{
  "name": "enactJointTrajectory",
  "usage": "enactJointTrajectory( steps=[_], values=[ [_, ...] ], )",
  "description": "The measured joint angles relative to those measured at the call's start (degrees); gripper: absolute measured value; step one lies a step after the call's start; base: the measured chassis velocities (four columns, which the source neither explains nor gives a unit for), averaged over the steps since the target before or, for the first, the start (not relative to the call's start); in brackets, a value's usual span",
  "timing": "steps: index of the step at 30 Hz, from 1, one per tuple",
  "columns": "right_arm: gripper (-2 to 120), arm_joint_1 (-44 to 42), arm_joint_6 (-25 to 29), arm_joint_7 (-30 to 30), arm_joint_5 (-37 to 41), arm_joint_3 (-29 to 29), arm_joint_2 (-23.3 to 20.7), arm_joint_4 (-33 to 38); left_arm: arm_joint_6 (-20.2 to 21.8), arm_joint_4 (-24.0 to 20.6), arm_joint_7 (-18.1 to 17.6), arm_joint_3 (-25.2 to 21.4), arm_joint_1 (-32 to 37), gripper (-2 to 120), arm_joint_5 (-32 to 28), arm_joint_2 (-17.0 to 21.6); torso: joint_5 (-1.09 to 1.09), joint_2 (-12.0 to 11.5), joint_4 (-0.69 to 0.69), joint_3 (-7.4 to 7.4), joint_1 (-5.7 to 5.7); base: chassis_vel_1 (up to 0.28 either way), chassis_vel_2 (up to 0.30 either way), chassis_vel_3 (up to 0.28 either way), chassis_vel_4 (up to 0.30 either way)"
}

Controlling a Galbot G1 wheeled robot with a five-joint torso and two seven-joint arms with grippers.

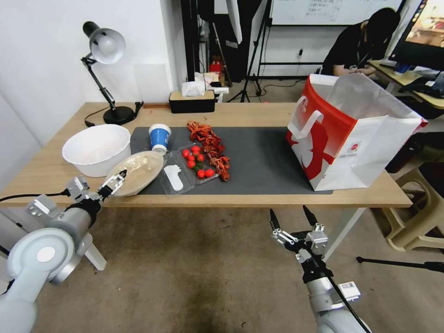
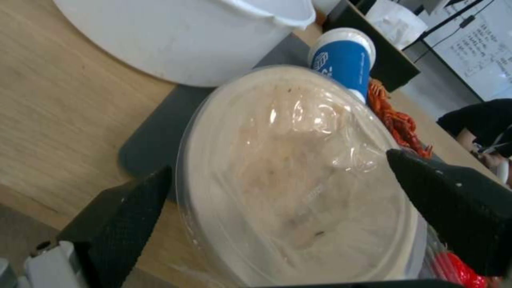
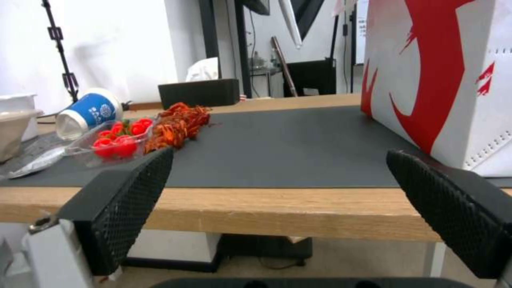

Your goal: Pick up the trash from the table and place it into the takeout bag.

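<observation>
Left gripper (image 1: 116,181): fingers spread, at the near rim of the beige round bowl lid (image 1: 136,172); the left wrist view shows a clear film over the lid and a finger (image 2: 133,216) on either side of it. White bowl (image 1: 97,149): beside the lid. Blue-and-white paper cup (image 1: 159,137): on the dark mat (image 1: 259,162). Tomato tray (image 1: 196,163): mid-mat. Right gripper (image 1: 292,219): spread, holding nothing, in front of the table's near edge. Takeout bag (image 1: 351,134): upright, open, at the table's right end.
</observation>
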Motion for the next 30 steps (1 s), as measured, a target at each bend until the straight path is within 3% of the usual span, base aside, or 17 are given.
enactJointTrajectory(
  steps=[4,8,17,22,30],
  values=[
    [100,0.07,-0.23,0.21,0.05,0.1,-0.3,0.05,0.14,0.78,-0.8,0.66,-0.66,100,-1.39,-0.07,0.0,0.0,0.0,0.0,0.0,0.0,0.0,0.0,0.0],
    [100,0.12,-0.34,0.4,0.12,0.26,-0.54,0.05,-0.43,1.37,-1.45,1.3,-1.09,89,-1.78,-0.48,0.0,0.0,0.0,0.0,0.0,0.0,0.0,0.0,0.0],
    [100,0.25,-0.46,0.96,0.18,0.09,-0.54,0.33,-2.01,1.13,-0.03,1.47,-0.48,54,-1.68,-0.55,0.0,0.0,0.0,0.0,-0.01,0.0,0.0,0.0,0.0],
    [100,0.13,-0.58,1.02,0.21,-0.18,-0.28,0.88,-2.44,0.49,0.25,1.51,-0.22,42,-1.5,-0.65,0.01,0.0,0.0,0.0,-0.01,0.0,0.0,0.0,0.0],
    [100,-0.03,-0.55,0.8,0.19,-0.15,-0.03,1.53,-4.84,-1.2,2.52,1.68,1.29,6,1.15,-0.46,0.0,0.0,0.0,0.0,-0.01,0.0,0.0,0.0,0.0]
  ],
)
